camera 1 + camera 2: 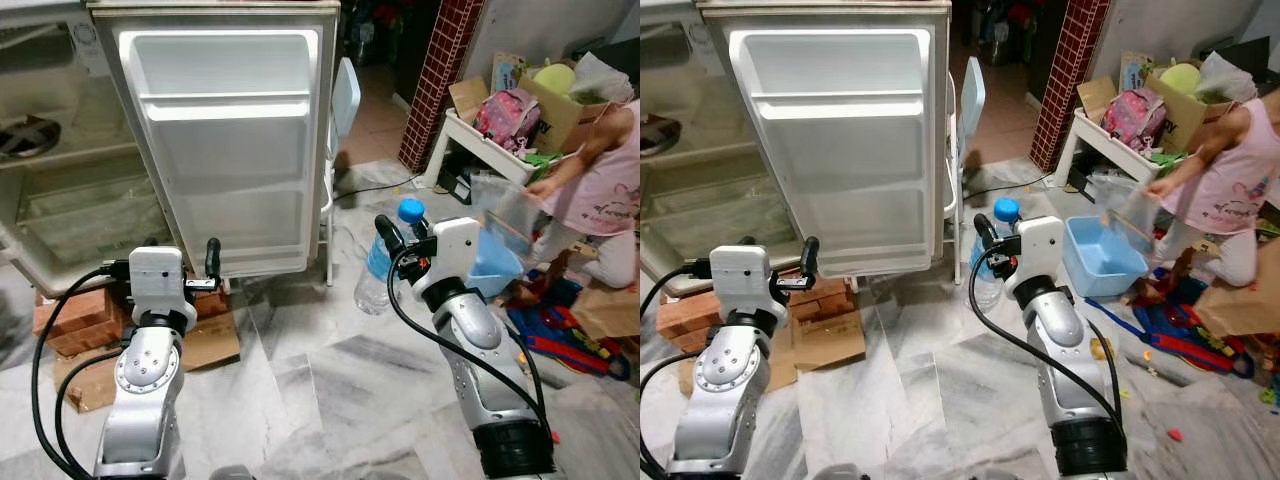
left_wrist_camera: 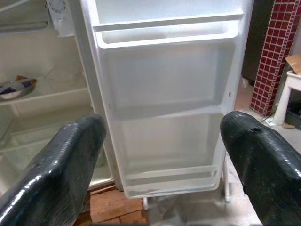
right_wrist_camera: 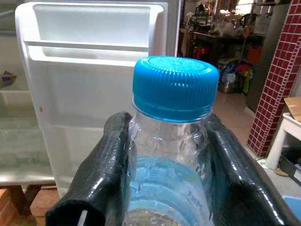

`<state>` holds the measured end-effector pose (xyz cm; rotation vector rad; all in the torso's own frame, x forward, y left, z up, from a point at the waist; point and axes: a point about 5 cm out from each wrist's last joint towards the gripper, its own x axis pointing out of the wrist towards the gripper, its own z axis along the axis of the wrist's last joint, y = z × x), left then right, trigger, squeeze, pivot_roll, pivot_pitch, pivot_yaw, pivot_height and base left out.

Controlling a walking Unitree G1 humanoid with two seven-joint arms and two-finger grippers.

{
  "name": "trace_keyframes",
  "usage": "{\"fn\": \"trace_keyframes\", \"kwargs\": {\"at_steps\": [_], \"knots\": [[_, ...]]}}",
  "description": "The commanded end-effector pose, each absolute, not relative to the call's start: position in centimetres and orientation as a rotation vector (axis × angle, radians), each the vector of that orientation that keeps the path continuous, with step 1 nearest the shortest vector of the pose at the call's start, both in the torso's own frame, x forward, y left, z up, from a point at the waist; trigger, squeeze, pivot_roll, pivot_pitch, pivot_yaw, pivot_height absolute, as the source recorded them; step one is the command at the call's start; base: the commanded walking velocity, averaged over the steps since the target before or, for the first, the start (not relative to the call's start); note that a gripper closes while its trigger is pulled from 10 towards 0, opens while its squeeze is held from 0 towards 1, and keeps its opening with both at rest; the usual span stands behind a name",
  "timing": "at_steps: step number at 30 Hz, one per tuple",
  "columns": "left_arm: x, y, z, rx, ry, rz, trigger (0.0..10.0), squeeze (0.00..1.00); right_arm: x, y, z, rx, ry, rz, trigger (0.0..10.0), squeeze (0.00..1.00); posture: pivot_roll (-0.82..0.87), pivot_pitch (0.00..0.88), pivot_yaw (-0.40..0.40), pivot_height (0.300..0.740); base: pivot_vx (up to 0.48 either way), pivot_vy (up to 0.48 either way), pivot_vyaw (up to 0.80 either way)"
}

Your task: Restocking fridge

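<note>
A clear water bottle (image 3: 171, 155) with a blue cap (image 1: 411, 210) stands upright in my right gripper (image 3: 169, 160), which is shut on its neck and shoulder, held over the marble floor to the right of the fridge. The fridge door (image 1: 230, 150) hangs wide open, its white door shelves (image 2: 164, 35) bare. The fridge cabinet (image 1: 60, 190) lies to the left, with a small packet (image 2: 16, 87) on one shelf. My left gripper (image 2: 164, 141) is open with nothing between its fingers (image 1: 212, 258), low in front of the door's bottom edge.
A person in a pink top (image 1: 600, 170) crouches at the right, holding a clear plastic bag beside a blue tub (image 1: 495, 262) among toys and boxes. Red bricks (image 1: 75, 320) and cardboard (image 1: 205, 340) lie under the fridge. A white chair (image 1: 342, 100) stands behind the door, with a red tiled pillar (image 1: 440, 70) farther right.
</note>
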<state>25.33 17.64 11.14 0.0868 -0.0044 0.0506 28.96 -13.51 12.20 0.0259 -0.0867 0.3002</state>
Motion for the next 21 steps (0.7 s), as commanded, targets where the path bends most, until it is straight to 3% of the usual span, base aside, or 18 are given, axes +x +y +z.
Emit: {"fn": "trace_keyframes", "kwargs": {"at_steps": [1,15,21], "knots": [[25.48,17.82,11.12,0.086,0.007,0.053,10.0,0.0,29.11,-13.27,12.85,0.038,-0.115,0.316,10.0,0.0,0.04,0.0,-0.032,0.74,0.304,0.371,0.0],[26.18,17.22,11.47,0.093,-0.01,0.031,10.0,0.0,29.36,-13.25,12.93,0.027,-0.12,0.321,10.0,0.0,0.04,0.0,-0.03,0.74,0.31,0.366,0.0],[26.25,17.17,11.44,0.089,-0.01,0.037,10.0,0.0,29.37,-13.1,12.89,0.024,-0.12,0.325,10.0,0.0,0.04,0.0,-0.031,0.74,0.435,0.044,0.0]]}}
